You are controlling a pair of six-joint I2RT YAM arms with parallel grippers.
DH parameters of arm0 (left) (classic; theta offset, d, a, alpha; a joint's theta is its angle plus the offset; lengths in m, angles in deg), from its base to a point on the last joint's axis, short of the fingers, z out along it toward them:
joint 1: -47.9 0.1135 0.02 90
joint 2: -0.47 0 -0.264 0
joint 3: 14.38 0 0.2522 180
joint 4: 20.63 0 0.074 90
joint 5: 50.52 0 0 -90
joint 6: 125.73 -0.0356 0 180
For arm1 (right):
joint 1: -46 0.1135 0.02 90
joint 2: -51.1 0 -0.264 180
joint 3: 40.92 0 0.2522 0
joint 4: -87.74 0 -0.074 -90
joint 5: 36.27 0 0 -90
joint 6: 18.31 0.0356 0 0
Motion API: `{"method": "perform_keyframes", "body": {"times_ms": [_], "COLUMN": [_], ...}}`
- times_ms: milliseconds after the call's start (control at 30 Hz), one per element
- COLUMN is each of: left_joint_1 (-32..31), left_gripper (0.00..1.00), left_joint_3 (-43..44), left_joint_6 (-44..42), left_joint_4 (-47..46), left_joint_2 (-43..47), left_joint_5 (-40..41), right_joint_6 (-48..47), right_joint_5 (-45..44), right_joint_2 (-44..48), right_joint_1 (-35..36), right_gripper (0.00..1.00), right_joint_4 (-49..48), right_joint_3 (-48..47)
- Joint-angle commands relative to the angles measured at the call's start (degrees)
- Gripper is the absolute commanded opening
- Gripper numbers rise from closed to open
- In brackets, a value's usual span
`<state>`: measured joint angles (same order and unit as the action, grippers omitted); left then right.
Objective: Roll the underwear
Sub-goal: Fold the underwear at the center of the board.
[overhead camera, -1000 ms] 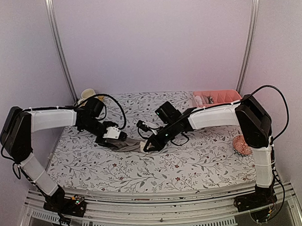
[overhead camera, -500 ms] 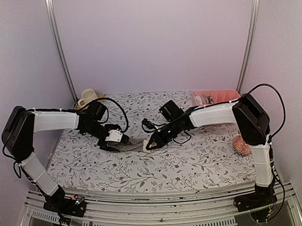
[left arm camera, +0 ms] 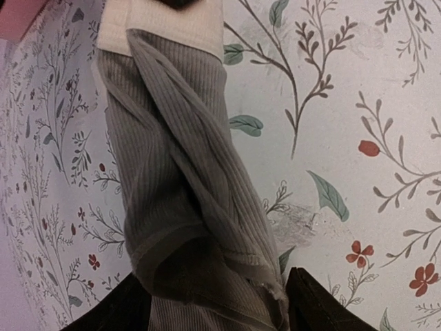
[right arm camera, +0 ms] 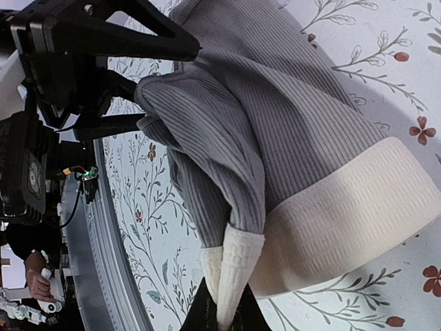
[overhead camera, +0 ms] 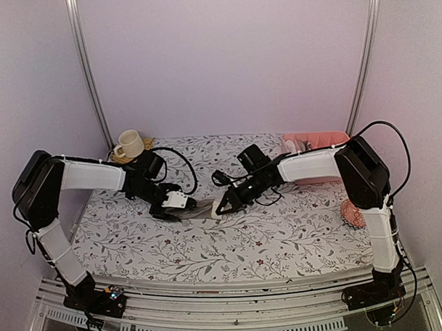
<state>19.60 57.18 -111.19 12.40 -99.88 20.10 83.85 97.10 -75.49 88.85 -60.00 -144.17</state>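
Centre: the underwear (right arm camera: 275, 138) lies mid-table as a long twisted bundle stretched between both arms, with its cream waistband edge toward the right arm.
Left: the left gripper (overhead camera: 190, 209) has its fingers apart, straddling the grey-brown end.
Right: the right gripper (overhead camera: 218, 209) is clamped on a waistband fold.
Room: bare floral table (overhead camera: 281, 236) lies in front and on both sides.
Edges: a mug (overhead camera: 129, 145) sits far left, a pink bin (overhead camera: 318, 142) far right and a red-patterned dish (overhead camera: 352, 213) by the right edge, all well apart from the cloth.

Table (overhead camera: 267, 244) in front of me has a floral cloth over the whole top. Directly on it:
- briefs (overhead camera: 201, 208), taupe with a cream waistband, around mid-table and bunched lengthwise
- tan mat with a mug (overhead camera: 129, 145) on it, at the far-left corner
- pink tray (overhead camera: 318, 141) at the far-right corner
- red-patterned dish at the right edge
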Motion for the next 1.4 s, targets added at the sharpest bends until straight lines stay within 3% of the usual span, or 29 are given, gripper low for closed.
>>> {"method": "perform_keyframes", "body": {"times_ms": [0, 133, 267, 367, 533, 733, 1167, 1367], "left_joint_1": [-1.1, -1.1, -1.1, -0.7, 0.3, 1.9, 2.8, 3.4], "left_gripper": [0.67, 0.56, 0.23, 0.13, 0.12, 0.19, 0.2, 0.2], "left_joint_3": [1.6, 2.3, 3.1, 4.1, 7.4, 13.5, 18.9, 21.7], "left_joint_6": [1.9, 3.3, 3.7, 4.4, 5.7, 7.7, 11.0, 12.4], "left_joint_4": [-2.3, -3.1, -1.9, -0.6, 2.4, 8.1, 9.1, 10.6], "left_joint_2": [-0.8, -1.7, -2.3, -2.6, -4.1, -8.9, -16.8, -19.5], "left_joint_5": [1.0, 1.9, 2.2, 2.3, 2.4, 2.3, 5.5, 6.1], "right_joint_6": [3.0, 2.4, 2.3, 1.8, 0.9, 0.6, 0.8, 1.2], "right_joint_5": [3.4, 3.9, 3.5, 3.6, 3.4, 2.6, 1.1, -3.7], "right_joint_2": [-3.1, -3.1, -3.1, -3.1, -3.3, -4.4, -9.9, -10.6], "right_joint_1": [-1.8, -2.1, -2.2, -2.4, -2.7, -3.8, -5.3, -6.0], "right_gripper": [0.02, 0.02, 0.02, 0.02, 0.02, 0.03, 0.09, 0.22], "right_joint_4": [1.3, 1.4, 1.8, 2.3, 3.0, 4.0, 6.6, 7.6], "right_joint_3": [-2.6, -3.0, -3.5, -3.9, -4.7, -5.8, -12.2, -14.2]}}
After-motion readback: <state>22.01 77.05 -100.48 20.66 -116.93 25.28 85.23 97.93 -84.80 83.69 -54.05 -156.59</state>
